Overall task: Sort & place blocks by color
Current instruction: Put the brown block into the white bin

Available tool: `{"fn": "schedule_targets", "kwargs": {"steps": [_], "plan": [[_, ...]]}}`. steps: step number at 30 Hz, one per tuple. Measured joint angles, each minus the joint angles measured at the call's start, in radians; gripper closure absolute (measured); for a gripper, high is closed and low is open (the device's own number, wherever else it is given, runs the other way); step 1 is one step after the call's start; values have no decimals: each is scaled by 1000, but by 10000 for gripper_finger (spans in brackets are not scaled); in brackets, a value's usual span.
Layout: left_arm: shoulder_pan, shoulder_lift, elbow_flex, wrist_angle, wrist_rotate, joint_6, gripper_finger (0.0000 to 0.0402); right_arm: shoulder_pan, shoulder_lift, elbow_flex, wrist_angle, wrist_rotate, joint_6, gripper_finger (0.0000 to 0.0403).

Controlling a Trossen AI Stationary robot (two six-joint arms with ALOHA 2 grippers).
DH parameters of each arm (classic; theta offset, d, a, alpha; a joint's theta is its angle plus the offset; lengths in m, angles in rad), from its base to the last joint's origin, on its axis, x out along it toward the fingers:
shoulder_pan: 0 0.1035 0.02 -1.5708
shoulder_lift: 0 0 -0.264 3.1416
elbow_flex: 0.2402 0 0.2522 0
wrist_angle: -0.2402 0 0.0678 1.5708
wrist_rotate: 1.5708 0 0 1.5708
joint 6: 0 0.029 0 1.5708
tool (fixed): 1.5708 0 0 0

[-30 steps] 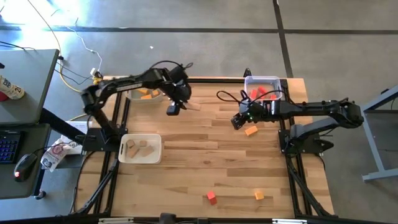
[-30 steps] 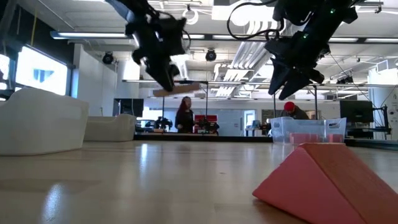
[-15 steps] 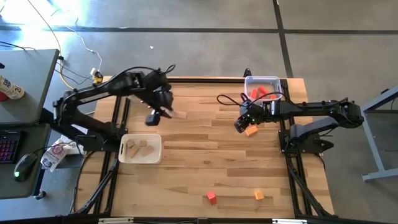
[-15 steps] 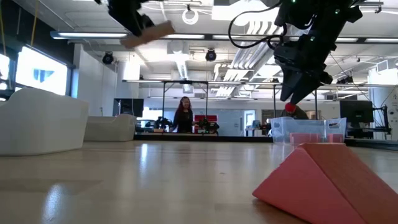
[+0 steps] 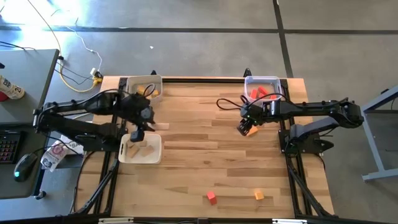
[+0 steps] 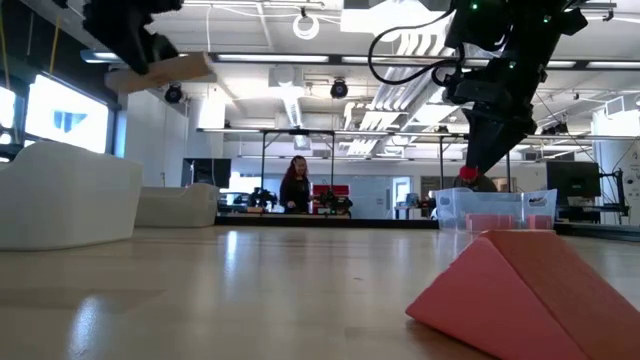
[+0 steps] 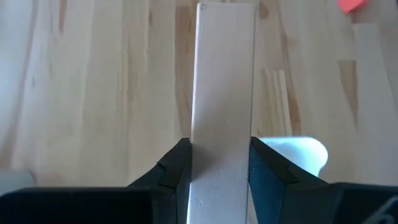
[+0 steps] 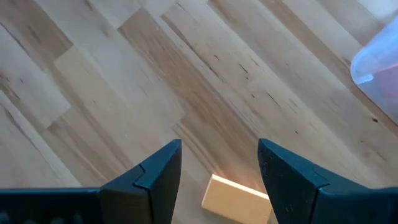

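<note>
My left gripper point(image 5: 137, 129) is shut on a plain light wood plank point(image 5: 159, 126) and hangs high over the far edge of the near-left bin point(image 5: 155, 151), which holds plain wood blocks. The low view shows the plank point(image 6: 165, 72) well above the table. My right gripper point(image 5: 244, 129) is open and points down over an orange block point(image 5: 251, 130) lying flat on the table. In the right wrist view that block point(image 8: 236, 199) shows between the two fingers, which stand apart from it. My left gripper pinches the plank between its two fingers point(image 7: 177, 168) by the long side edges near one end point(image 7: 221, 186). The plank runs on forward in line with the fingers. It is lifted clear and roughly level, with its free end point(image 5: 165, 126) pointing toward the table's right.
A far-left bin point(image 5: 144, 87) holds orange blocks; a clear far-right bin point(image 5: 264, 88) holds red ones. A red wedge point(image 5: 212, 197) and an orange cube point(image 5: 259, 195) lie near the near edge. The red wedge point(image 6: 520, 290) sits close to the low camera.
My left arm has swung from the table's far middle toward the left and near side, carrying the plank until it is over the near-left bin. My right gripper has come down and a little rightward onto the spot of the orange block, staying open.
</note>
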Motion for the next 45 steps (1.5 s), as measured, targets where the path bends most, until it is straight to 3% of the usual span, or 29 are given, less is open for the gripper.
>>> {"fn": "schedule_targets", "kwargs": {"steps": [9,16,27,37,45], "plan": [[-132,-99,-137,-5,-55,-189,305,0,0,0,-21,1,-75,205],[-232,-97,-194,-5,-121,-305,298,-12,0,0,-76,10,-72,205],[-367,-97,-299,-20,-132,-477,295,-14,0,0,-82,28,-52,205],[-424,-97,-300,-17,-143,-607,291,-13,0,0,-69,-7,-107,205],[-423,-97,-300,-17,-139,-704,256,-13,0,0,-61,-43,-91,205]]}}
